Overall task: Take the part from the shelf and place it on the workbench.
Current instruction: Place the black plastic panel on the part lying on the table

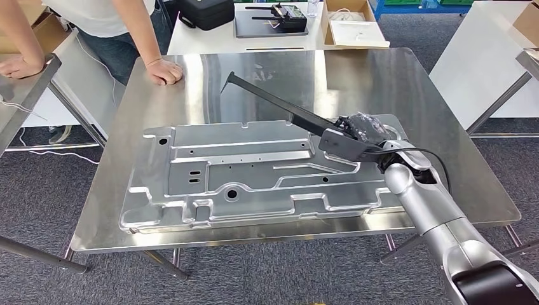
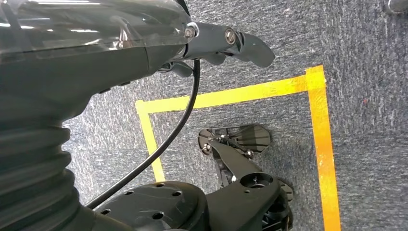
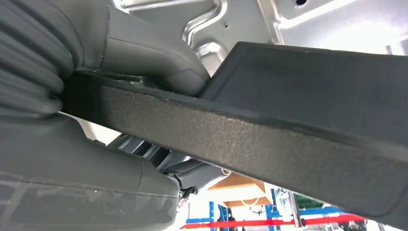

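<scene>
- The right hand (image 1: 363, 130) grips a long black part (image 1: 279, 108) at its wider end; the fingers are closed round it, over the right side of the workbench (image 1: 381, 82).
- In the right wrist view the part (image 3: 269, 144) runs as a rough-textured black bar across the frame, with the grey thumb (image 3: 154, 57) pressed against it.
- The part slants up and away from the hand toward the far left, its thin tip (image 1: 230, 77) raised above the bench top (whether the tip touches the steel I cannot tell).
- A large pressed metal panel (image 1: 241, 171) lies flat on the workbench, and the held end of the part sits over its right edge.
- A person leans at the far left corner of the bench, one fist (image 1: 164, 70) resting on the steel, the other hand (image 1: 19, 63) on the neighbouring table (image 1: 32, 82).
- The left hand (image 2: 226, 43) hangs over grey carpet (image 2: 365, 57) marked with yellow tape (image 2: 240, 94); its fingers hold nothing, though how far they are spread I cannot tell.
- Behind the bench a white table (image 1: 210, 38) carries a black case (image 1: 204, 13) and an open cardboard box (image 1: 353, 25).
</scene>
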`<state>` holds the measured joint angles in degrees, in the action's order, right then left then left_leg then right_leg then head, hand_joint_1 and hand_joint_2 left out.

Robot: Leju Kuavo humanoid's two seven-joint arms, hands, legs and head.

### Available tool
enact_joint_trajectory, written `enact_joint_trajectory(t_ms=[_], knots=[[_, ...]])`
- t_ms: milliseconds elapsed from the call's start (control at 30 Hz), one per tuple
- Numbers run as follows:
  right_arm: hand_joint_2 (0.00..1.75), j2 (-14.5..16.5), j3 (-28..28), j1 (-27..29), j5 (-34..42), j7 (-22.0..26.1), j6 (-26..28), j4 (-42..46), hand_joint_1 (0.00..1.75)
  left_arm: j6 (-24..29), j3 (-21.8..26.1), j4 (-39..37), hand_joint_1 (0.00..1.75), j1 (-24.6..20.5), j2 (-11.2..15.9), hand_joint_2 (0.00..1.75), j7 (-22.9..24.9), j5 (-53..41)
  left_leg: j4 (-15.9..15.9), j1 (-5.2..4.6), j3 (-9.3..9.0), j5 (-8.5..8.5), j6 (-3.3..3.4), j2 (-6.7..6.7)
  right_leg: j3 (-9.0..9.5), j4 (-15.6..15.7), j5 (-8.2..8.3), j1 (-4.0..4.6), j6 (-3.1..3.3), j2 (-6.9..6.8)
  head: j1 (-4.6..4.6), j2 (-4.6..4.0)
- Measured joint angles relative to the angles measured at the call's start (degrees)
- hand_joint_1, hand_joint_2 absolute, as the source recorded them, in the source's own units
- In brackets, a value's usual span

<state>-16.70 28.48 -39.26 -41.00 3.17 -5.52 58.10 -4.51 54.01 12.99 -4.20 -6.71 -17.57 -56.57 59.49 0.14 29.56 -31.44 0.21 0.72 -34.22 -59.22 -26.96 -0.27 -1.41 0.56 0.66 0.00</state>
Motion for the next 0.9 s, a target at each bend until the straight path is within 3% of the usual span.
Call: enact_joint_trajectory(t_ms=[600, 733, 900], knots=[[1.75, 2.23, 3.73, 0.77, -3.71, 2.13, 0.06, -4.9, 1.75, 0.38, 0.0, -0.06, 0.0, -0.08, 0.0, 1.75, -2.31, -1.1, 0.0, 0.0, -0.12, 0.0, 0.0, 0.0, 0.13, 0.07, 0.0, 0.01, 0.0, 0.0, 0.0, 0.0], [0.0, 2.31, 4.64, 1.64, -3.97, 2.39, 0.07, -5.28, 0.0, 0.48, 0.0, -0.07, 0.0, -0.13, -0.04, 1.75, -2.81, -1.11, 0.0, 0.01, -0.29, -0.02, 0.0, 0.0, 0.32, 0.14, 0.0, 0.04, 0.0, 0.0, 0.0, 0.0], [0.0, 2.4, 5.36, 3.03, -3.98, 2.45, 0.1, -5.71, 0.0, 1.05, 0.01, -0.07, 0.0, -0.42, -0.24, 1.75, -3.07, -1.15, -0.03, 0.04, -0.5, -0.03, 0.0, -0.03, 0.59, 0.24, 0.0, 0.06, 0.0, 0.01, 0.0, 0.0]])
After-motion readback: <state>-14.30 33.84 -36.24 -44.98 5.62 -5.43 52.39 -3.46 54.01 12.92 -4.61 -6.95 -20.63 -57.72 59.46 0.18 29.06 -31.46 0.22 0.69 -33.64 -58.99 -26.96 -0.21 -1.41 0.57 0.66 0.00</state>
